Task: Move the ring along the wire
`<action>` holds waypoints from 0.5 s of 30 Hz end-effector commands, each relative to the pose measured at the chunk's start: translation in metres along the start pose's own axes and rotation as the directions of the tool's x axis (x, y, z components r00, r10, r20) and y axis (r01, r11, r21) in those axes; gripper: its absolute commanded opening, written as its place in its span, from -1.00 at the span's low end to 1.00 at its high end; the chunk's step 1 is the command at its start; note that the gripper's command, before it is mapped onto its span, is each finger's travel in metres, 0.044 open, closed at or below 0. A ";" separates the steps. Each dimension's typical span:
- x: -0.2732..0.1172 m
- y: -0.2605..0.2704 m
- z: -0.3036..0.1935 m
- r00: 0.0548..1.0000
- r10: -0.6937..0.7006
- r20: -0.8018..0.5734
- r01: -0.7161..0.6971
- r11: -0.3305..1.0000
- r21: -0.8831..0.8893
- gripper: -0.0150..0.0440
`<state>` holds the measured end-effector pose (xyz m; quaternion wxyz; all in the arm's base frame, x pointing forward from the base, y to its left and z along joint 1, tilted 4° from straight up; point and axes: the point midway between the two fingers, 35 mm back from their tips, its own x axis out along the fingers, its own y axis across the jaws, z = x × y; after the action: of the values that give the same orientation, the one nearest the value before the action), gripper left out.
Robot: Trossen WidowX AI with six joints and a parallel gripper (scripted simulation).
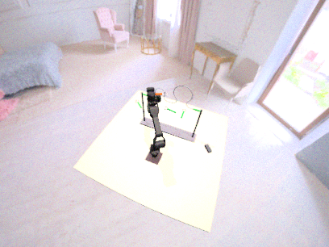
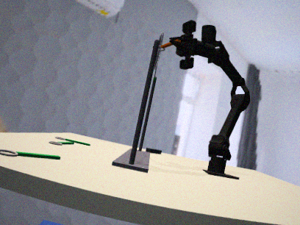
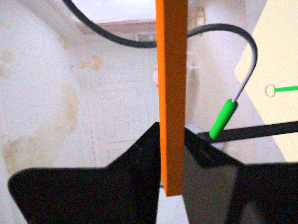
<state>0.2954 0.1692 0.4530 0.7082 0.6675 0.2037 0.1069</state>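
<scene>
Orange hndl point(image 1: 158, 94) point(image 2: 166, 45) point(image 3: 173, 90) — in pincer point(image 1: 152, 94) point(image 2: 176, 42) point(image 3: 165, 128), nr wire point(image 1: 183, 85) point(image 2: 160, 42) point(image 3: 220, 27)
</scene>
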 end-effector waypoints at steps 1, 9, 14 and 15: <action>0.001 -0.003 0.000 0.999 -0.036 0.012 0.036 0.997 -0.067 -1.00; 0.002 -0.014 0.001 0.992 -0.117 0.042 0.123 0.970 -0.210 -1.00; 0.002 -0.020 0.003 0.984 -0.167 0.068 0.179 0.937 -0.299 -1.00; 0.002 -0.022 0.004 0.982 -0.176 0.073 0.190 0.929 -0.316 -1.00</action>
<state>0.2953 0.1655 0.4341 0.8013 0.5500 0.2263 0.0654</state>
